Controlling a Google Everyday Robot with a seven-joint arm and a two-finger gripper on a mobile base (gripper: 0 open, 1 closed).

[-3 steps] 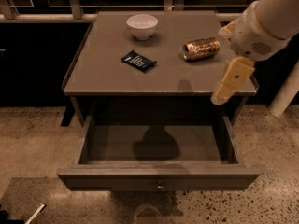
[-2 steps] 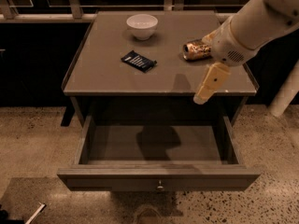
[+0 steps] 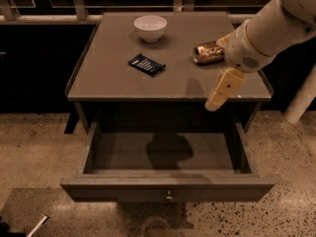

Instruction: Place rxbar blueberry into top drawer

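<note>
The rxbar blueberry [image 3: 146,64], a flat dark navy bar with white lettering, lies on the tabletop left of centre. The top drawer [image 3: 123,190] is pulled out below the table, its inside empty, with a small round knob at the front's centre. My gripper [image 3: 217,97] hangs from the cream arm over the table's front right edge. It is to the right of the bar and well apart from it, above the drawer's right side, and holds nothing that I can see.
A white bowl [image 3: 150,27] stands at the back of the grey-brown table [image 3: 113,85]. A gold-brown can [image 3: 208,52] lies on its side at the right, just behind my arm. A railing runs behind the table. A white post [image 3: 301,102] stands at the right.
My gripper and arm have moved left along the table's front right edge, towards the middle. The bar, can, bowl and drawer have not moved.
</note>
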